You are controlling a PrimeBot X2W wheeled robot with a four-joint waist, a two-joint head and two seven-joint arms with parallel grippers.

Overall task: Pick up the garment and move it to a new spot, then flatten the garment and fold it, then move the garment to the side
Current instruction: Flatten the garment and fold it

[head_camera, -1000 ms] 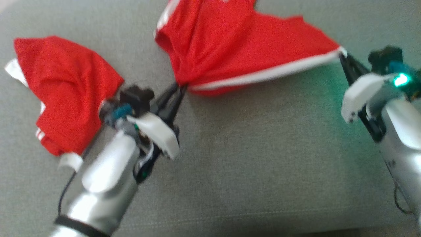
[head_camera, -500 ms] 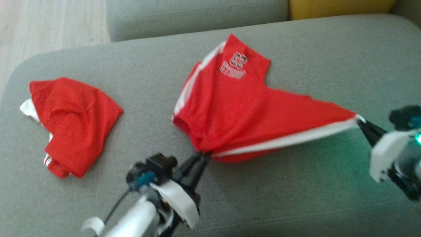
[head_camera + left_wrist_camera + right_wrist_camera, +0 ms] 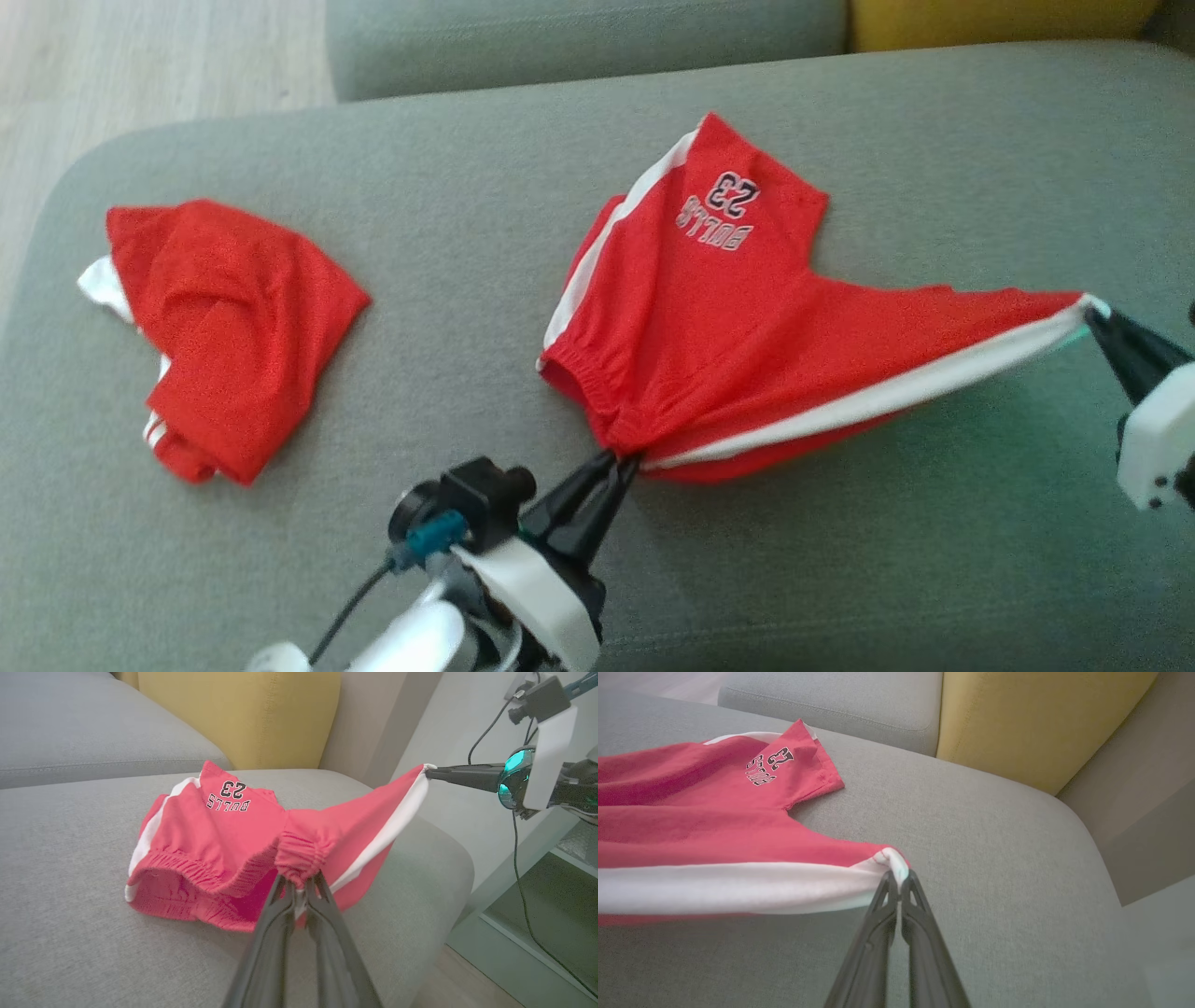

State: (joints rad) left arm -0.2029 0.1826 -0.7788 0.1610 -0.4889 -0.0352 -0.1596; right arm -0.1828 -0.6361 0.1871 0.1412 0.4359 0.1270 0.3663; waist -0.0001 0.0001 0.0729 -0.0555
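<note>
Grey seat cushion [image 3: 448, 177] of a sofa, with pale floor [image 3: 140, 65] beyond its far left corner and a yellow pillow [image 3: 999, 19] beyond its far right corner. At the cushion's left end lies a crumpled red garment [image 3: 233, 327] with white trim. Near the middle of the cushion's front edge, the left gripper [image 3: 621, 462] has its fingers pinched on the gathered elastic waistband of the red shorts [image 3: 747, 327]. The shorts occupy the cushion's centre-right; the leg printed "BULLS 23" rests flat on the cushion, while the white-striped side is stretched taut above it. At the cushion's right end, the right gripper [image 3: 1094, 317] has its fingers pressed together on the hem corner.
</note>
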